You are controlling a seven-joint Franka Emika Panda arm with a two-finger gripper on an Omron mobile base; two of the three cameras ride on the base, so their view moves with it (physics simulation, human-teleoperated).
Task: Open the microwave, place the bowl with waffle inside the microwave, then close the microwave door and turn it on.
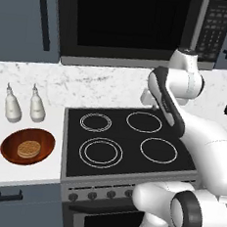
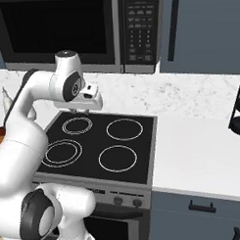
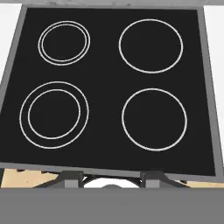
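End effector [image 2: 86, 109], grip state unclear, hangs over cooktop [image 1: 127, 141]; microwave door [image 1: 129, 23] shut, bowl [image 1: 27, 146] unmoved on tabletop's [image 1: 21, 173] left front edge.

No text, brand or number can be read anywhere. The narrow black keypad strip [image 2: 140, 28] on the wide black and steel-grey microwave [image 1: 129, 26] carries pale markings too small to make out.

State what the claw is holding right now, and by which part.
Nothing is held. The claw hangs over the cooktop, while the bowl with the waffle sits untouched on the counter.
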